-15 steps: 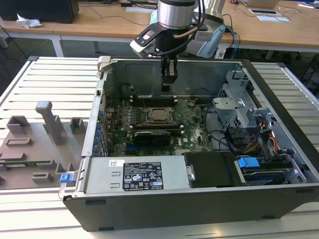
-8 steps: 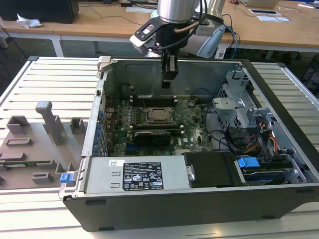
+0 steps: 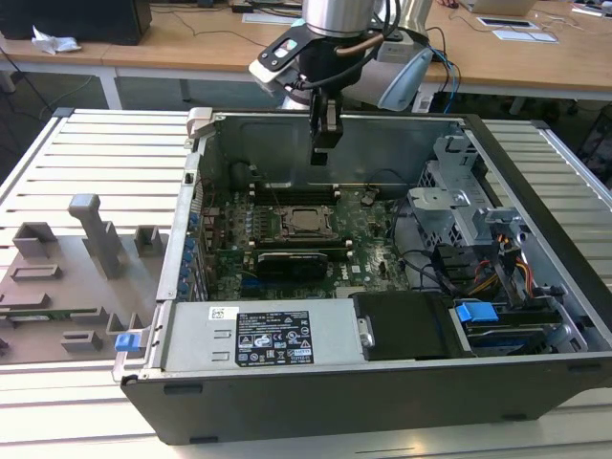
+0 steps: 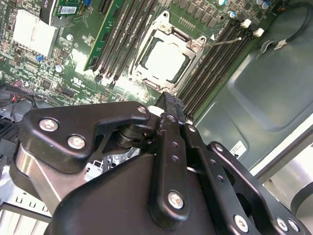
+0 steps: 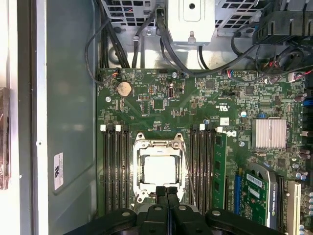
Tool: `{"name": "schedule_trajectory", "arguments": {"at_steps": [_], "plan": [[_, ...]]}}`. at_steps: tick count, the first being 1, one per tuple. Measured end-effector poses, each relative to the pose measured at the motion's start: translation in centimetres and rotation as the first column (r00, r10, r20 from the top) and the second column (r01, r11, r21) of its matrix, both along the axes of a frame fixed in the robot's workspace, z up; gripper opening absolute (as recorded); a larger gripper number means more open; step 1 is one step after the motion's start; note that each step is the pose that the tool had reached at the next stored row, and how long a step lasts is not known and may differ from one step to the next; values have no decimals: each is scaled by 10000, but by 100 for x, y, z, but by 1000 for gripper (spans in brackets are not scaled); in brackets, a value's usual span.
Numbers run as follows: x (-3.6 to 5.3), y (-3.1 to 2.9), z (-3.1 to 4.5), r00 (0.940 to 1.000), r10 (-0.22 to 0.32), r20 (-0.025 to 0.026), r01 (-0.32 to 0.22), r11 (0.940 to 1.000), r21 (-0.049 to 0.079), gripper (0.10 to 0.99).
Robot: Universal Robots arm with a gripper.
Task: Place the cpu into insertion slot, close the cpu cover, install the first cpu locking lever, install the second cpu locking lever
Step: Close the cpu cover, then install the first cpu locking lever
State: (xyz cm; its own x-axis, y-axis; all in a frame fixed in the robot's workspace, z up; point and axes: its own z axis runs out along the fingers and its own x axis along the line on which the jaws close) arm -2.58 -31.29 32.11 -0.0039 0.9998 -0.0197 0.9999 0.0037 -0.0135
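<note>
The cpu [image 5: 159, 170] lies silvery and flat in the insertion slot [image 5: 138, 188] on the green board, also seen in the exterior view [image 3: 306, 221] and the second wrist view [image 4: 164, 58]. The cpu cover [image 5: 157, 145] lies down around it as a metal frame. A thin locking lever [image 4: 225, 42] sticks out from one corner of the socket over the memory slots. My gripper [image 3: 323, 158] hangs above the board, over the socket. Its black fingers [image 5: 161, 192] are pressed together, shut on nothing, and the fingertips [image 4: 168, 100] hover above the socket.
The board sits deep in an open computer case [image 3: 535, 172] with tall walls. A black card [image 3: 301, 260] lies in front of the socket, with a power supply [image 3: 258, 335], drive cage [image 3: 459, 206] and cables [image 3: 430, 268] nearby. A grey fixture plate [image 3: 76, 268] lies at the exterior view's left.
</note>
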Motion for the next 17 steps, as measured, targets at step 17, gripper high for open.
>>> {"name": "schedule_trajectory", "arguments": {"at_steps": [17], "plan": [[0, 0, 2, 9946, 1036, -1, -1036, 9946, 0, 106]]}}
